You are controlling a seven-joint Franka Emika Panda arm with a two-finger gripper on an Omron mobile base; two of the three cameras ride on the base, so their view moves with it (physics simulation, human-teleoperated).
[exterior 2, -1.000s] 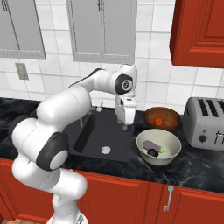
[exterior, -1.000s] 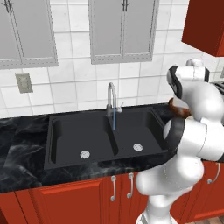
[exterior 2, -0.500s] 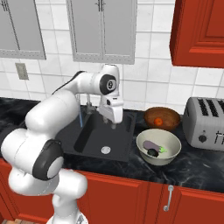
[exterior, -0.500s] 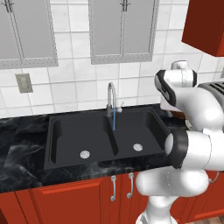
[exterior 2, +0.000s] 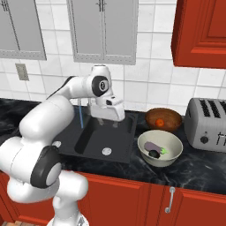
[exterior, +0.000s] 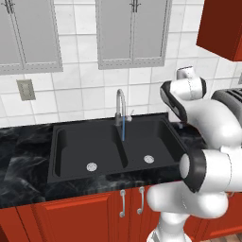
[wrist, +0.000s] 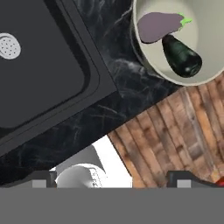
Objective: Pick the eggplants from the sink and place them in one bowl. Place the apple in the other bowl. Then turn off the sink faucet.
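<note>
We have both eggplants (exterior 2: 154,149) lying in the pale grey-cream bowl (exterior 2: 172,156), pale purple one touching the near-black one, and the apple (exterior 2: 160,122) sits in the reddish-brown bowl (exterior 2: 151,117) just behind it. So sorting looks done; what's left is the faucet (exterior: 119,100), w/ a thin blue stream of water (exterior: 123,129) running into the sink (exterior: 71,155). We judge this as the transit step toward the tap.

Our claw (exterior 2: 108,125) hangs over the right basin, jaws wide apart, nothing between them. Rel. to the claw in the right base view: both bowls are off to its right on the black counter (exterior 2: 203,167), the toaster (exterior 2: 208,124) further right, the faucet to its left and a bit behind. In the hand view the grey-cream bowl is at upper right, the sink edge and a drain (wrist: 8,46) at upper left.

Next move, as we see it: swing left to the small side lever (exterior: 131,113) at the faucet base and push it. Lever is slim, so approach needs care; a fingertip nudge prob. suffices.
</note>
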